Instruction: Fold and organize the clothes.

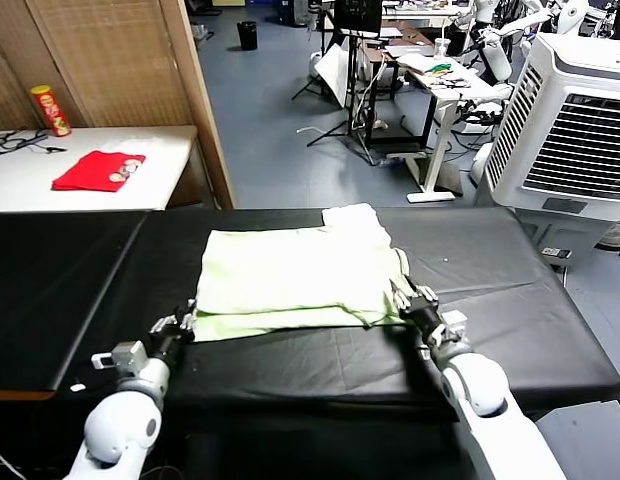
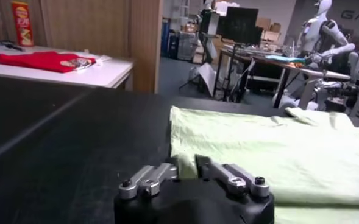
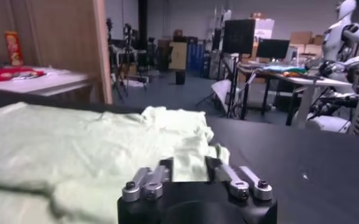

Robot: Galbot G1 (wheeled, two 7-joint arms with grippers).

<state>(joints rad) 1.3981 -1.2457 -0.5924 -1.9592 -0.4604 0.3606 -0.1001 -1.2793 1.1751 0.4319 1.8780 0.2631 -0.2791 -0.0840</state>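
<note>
Shirt (image 1: pixel 295 280), pale yellow-green, lies folded into a rough rectangle on the black table (image 1: pixel 510 290), a little past the middle toward twelve o'clock in the head view, with a bunched part at its one o'clock corner. The left hand (image 1: pixel 180 325) hovers low over the table at the shirt's seven o'clock corner, fingers spread and released, holding nothing; its wrist view shows the fabric edge just ahead of the fingertips. The right hand (image 1: pixel 408 298) hovers at the shirt's five o'clock corner, likewise released, fingers apart, right by the cloth edge. At ten o'clock, well apart, a white table (image 1: pixel 160 160) carries a red cloth (image 1: pixel 98 170) and a tall snack can (image 1: pixel 50 110).
</note>
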